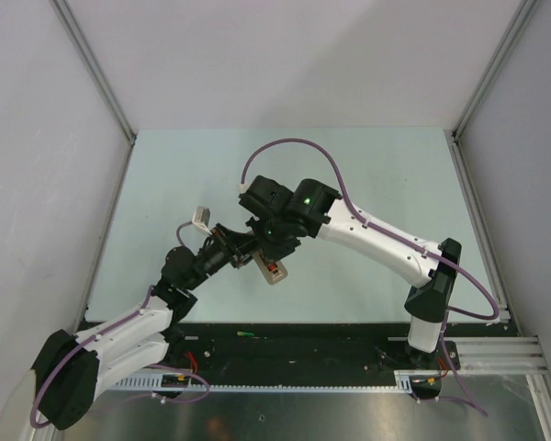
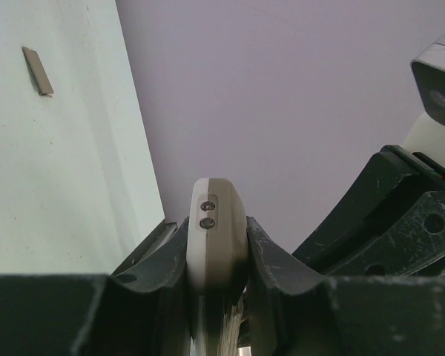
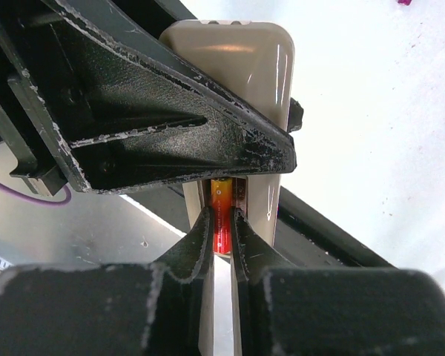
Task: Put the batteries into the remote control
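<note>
My left gripper (image 2: 216, 261) is shut on the remote control (image 2: 216, 230), holding it roughly flat above the table. From above, the remote (image 1: 274, 269) pokes out below the two meeting grippers. The right wrist view shows its pale back (image 3: 241, 67) and open battery slot. A red battery (image 3: 221, 202) lies in that slot, and my right gripper (image 3: 221, 222) is shut on it, one finger on each side. The left gripper's black fingers (image 3: 156, 126) cross above it. A small green battery (image 1: 245, 333) lies on the black strip near the arm bases.
A small flat grey cover piece (image 2: 38, 70) lies on the pale green table (image 1: 367, 175) to the left of the left gripper. White walls enclose the table on three sides. Purple cables loop over both arms.
</note>
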Robot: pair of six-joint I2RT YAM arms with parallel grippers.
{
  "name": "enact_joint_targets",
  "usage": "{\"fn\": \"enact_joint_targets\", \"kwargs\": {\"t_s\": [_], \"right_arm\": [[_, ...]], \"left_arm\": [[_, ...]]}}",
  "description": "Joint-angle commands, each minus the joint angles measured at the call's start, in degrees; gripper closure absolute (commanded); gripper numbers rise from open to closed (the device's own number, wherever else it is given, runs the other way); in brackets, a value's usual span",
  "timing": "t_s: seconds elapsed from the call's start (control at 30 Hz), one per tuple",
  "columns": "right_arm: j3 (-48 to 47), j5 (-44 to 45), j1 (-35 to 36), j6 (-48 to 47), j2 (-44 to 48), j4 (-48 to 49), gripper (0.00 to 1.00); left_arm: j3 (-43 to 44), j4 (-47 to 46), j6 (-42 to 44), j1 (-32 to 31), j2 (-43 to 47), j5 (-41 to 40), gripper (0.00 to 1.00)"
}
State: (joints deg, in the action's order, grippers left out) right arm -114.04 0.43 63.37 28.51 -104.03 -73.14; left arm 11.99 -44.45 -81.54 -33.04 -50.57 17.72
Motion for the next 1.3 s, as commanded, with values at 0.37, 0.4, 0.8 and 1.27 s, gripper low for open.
{"fn": "enact_joint_targets", "kwargs": {"t_s": [0.37,0.4,0.8,1.27], "right_arm": [[-2.06,-2.18,0.26,2.78,0.41,5.73,1.00],[-1.98,-2.27,0.26,2.86,0.32,6.52,1.00],[4.69,-1.57,-0.36,5.67,4.62,16.53,1.00],[12.26,-4.29,0.52,6.82,7.08,26.12,1.00]], "left_arm": [[1.55,-5.04,-1.87,-0.63,1.61,0.48,1.00],[1.63,-5.04,-2.04,-0.63,1.52,0.48,1.00],[1.55,-5.39,-3.10,-0.63,2.31,0.74,1.00],[2.16,-6.00,-3.63,-0.63,2.31,1.09,1.00]]}}
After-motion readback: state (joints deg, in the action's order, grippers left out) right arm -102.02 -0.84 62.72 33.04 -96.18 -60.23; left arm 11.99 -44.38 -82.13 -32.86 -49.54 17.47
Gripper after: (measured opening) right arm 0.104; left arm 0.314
